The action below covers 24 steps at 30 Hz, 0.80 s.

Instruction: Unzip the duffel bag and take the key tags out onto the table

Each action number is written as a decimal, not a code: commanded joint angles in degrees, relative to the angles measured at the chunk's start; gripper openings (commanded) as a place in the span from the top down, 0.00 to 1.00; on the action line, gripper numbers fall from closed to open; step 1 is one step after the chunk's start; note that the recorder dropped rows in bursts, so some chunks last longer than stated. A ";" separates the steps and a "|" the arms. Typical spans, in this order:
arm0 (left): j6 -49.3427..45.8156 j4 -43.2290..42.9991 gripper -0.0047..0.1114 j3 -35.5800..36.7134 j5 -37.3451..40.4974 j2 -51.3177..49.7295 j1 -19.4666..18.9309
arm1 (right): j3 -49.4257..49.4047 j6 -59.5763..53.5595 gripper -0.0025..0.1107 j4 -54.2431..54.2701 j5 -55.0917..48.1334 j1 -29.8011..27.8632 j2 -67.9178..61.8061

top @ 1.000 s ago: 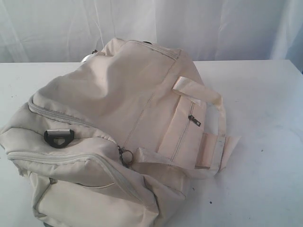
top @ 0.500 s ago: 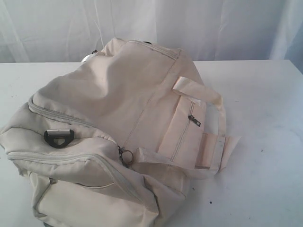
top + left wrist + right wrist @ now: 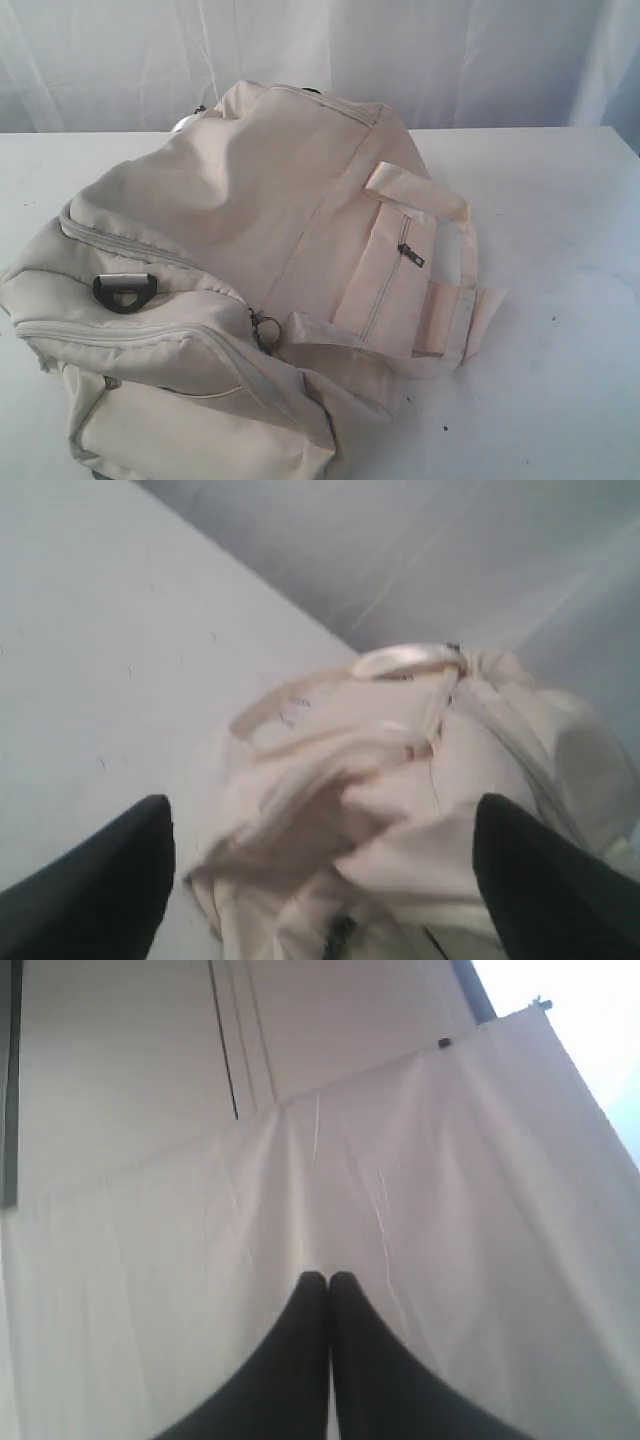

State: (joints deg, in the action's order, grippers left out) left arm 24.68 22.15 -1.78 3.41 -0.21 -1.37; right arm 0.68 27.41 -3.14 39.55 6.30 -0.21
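The cream duffel bag (image 3: 250, 270) lies on the white table (image 3: 560, 300), all its zippers shut; a metal pull (image 3: 262, 326) sits near the front corner. Neither arm shows in the exterior view. In the left wrist view my left gripper (image 3: 320, 825) is open, its black fingers (image 3: 110, 880) wide apart above the bag (image 3: 400, 810), touching nothing. My right gripper (image 3: 328, 1278) is shut on nothing and points at a white curtain, away from the bag. The key tags are hidden.
A webbing handle (image 3: 450, 270) loops off the bag's right side, above a small side pocket zipper (image 3: 408, 252). A black D-ring (image 3: 124, 291) sits on the near end. A white curtain (image 3: 420, 50) hangs behind the table.
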 commanded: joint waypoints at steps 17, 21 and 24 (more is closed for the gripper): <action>-37.19 59.03 0.31 -4.91 23.80 -20.98 1.48 | 45.94 75.87 0.98 -63.99 19.16 -0.49 -76.00; -39.45 60.92 0.36 -4.91 21.44 -23.27 1.48 | 46.96 82.50 0.98 -57.33 24.98 -0.49 -88.35; -43.92 65.17 0.36 -4.91 21.54 -24.26 1.48 | 49.07 74.80 0.98 -57.86 30.42 -0.03 -92.60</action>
State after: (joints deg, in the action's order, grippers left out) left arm -15.46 82.89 -7.00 24.82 -23.67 -0.26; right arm 47.84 107.11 -61.73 64.81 6.30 -89.77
